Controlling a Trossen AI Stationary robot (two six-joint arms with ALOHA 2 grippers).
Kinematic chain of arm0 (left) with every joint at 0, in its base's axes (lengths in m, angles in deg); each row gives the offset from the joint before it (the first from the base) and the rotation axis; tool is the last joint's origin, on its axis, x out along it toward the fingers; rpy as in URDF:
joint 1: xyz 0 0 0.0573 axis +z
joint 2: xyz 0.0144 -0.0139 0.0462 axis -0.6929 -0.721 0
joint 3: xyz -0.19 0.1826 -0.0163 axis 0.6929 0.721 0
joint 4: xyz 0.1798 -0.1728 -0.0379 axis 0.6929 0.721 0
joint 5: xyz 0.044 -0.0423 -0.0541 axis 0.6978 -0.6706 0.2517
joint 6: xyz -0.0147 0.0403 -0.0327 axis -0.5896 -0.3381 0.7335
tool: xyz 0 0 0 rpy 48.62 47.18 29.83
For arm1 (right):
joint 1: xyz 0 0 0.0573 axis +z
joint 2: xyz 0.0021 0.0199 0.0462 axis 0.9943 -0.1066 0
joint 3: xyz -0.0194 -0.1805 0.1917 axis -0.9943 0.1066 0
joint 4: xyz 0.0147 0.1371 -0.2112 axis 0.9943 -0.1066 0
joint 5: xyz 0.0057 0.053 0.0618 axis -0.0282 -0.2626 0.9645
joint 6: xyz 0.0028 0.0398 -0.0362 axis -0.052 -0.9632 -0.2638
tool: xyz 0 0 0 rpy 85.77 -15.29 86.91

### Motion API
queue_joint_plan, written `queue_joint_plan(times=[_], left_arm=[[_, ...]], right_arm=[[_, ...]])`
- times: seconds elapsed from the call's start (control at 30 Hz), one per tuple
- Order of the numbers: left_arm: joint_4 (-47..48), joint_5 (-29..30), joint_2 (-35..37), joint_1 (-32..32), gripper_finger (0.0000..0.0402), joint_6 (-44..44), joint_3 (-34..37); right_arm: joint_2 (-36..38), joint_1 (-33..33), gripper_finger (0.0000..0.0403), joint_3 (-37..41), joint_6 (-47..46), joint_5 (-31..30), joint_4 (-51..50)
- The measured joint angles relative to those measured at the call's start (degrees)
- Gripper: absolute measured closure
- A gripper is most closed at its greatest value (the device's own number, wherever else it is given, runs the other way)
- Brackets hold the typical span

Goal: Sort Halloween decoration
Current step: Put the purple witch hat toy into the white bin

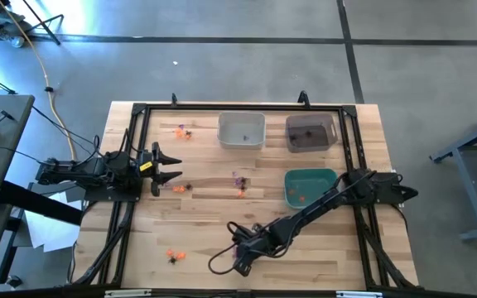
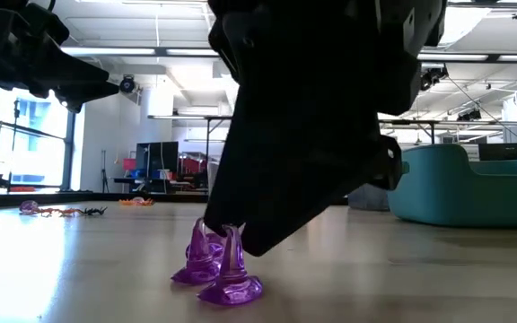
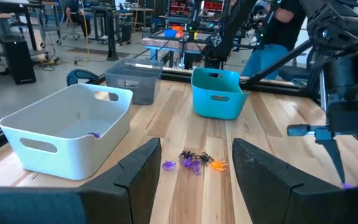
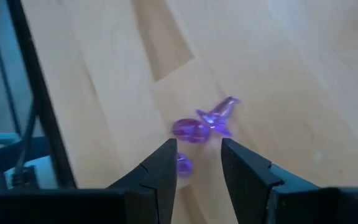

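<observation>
in the high view the right gripper point(image 1: 240, 263) sat low in the lower middle of the frame, its arm stretched diagonally down from the right edge of the wooden table point(image 1: 205, 248). the right wrist view showed its two dark fingers point(image 4: 160, 168) parted, released, with nothing between them, hovering just above a small cluster of purple trinkets point(image 4: 204, 124) on the wood, one more purple piece point(image 4: 183, 164) lying close to the finger tips. the low view showed the same purple trinkets point(image 2: 218, 269) at the bottom centre of the frame, resting on the table directly under the dark bulk of the gripper. the left gripper point(image 1: 171, 167) waited at the left middle of the high view, its fingers point(image 3: 142, 168) spread wide and empty. other halloween decorations lay scattered: an orange and black pair point(image 1: 183, 131) in the upper left of the table, orange and black bits point(image 1: 179, 188) just beside the left gripper, a purple and orange group point(image 1: 238, 184) at the centre, and orange and black pieces point(image 1: 175, 256) at the lower left. along the upper edge stood a white bin point(image 1: 241, 130) and a dark bin point(image 1: 310, 132), with a teal bin point(image 1: 309, 187) right of centre holding an orange speck point(image 1: 302, 198).
</observation>
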Motion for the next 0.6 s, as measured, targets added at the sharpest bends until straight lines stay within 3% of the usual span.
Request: queue_joint_plan(times=[0.6], left_arm=[[0.0,0.0,0.0,0.0,0.0216,0.0,0.0]], right_arm=[[0.0,-1.0,0.0282,0.0,1.1,-4.6,-1.4]])
